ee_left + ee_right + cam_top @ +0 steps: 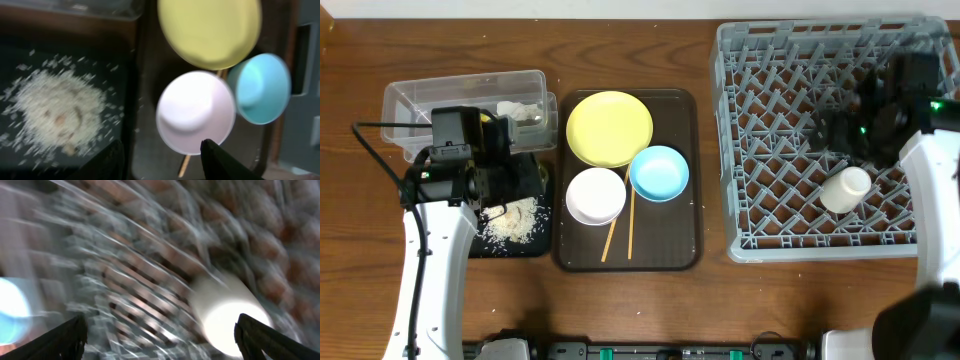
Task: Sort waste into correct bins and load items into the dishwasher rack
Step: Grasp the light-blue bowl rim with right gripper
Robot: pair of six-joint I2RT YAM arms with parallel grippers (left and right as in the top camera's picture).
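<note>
The yellow plate (609, 127), light blue bowl (660, 172), white bowl (596, 195) and two chopsticks (620, 228) lie on the brown serving tray (684, 250). They show in the left wrist view too: plate (210, 30), blue bowl (262, 87), white bowl (195, 112). Rice (512, 220) is heaped on the black tray (542, 245), also seen from the left wrist (47, 112). The clear tub (410, 100) holds white tissue (520, 110). The pale cup (845, 188) lies on its side in the grey rack (740, 150). My left gripper (160, 162) is open over the tray edge. My right gripper (160, 340) is open above the rack beside the cup (227, 315).
The wooden table (640, 300) runs along the front. The rack fills the right side, the serving tray the middle, the two bins the left. The snack wrapper is not visible. The right wrist view is motion-blurred.
</note>
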